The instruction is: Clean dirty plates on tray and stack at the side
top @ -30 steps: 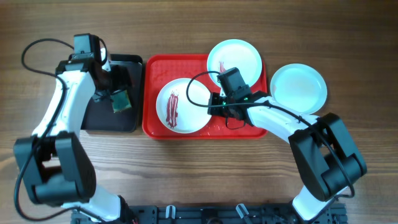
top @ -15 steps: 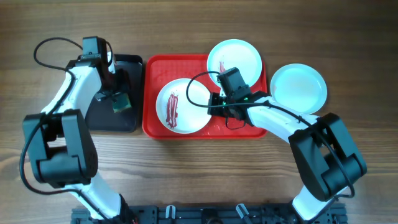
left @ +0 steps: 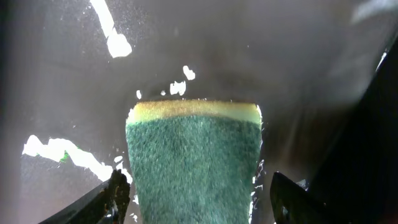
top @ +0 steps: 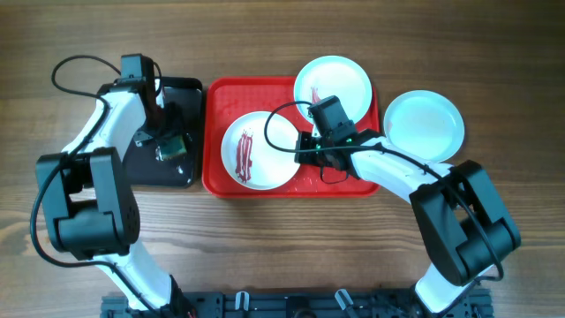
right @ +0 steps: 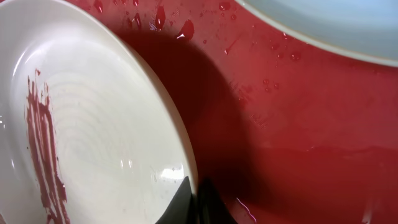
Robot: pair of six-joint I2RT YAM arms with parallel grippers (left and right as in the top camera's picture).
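The red tray (top: 353,181) lies mid-table. On it rests a white plate (top: 265,163) with dark red streaks, its right side lifted; my right gripper (top: 306,147) is shut on that rim. In the right wrist view the fingertips (right: 186,200) pinch the white plate (right: 93,124) above the wet tray (right: 298,124). A mint plate (top: 340,75) with a small red streak sits at the tray's back right. Another mint plate (top: 424,124) lies on the table to the right. My left gripper (left: 196,190) is open, straddling a green sponge (left: 193,155).
The sponge (top: 172,147) lies on a small black tray (top: 141,168) left of the red tray, with white foam flecks around it (left: 112,37). Water drops dot the red tray. The mint plate's edge (right: 329,25) shows near the right gripper.
The left arm has swung its elbow in and its wrist has settled lower over the sponge on the black tray. The right arm and the plates have not moved.
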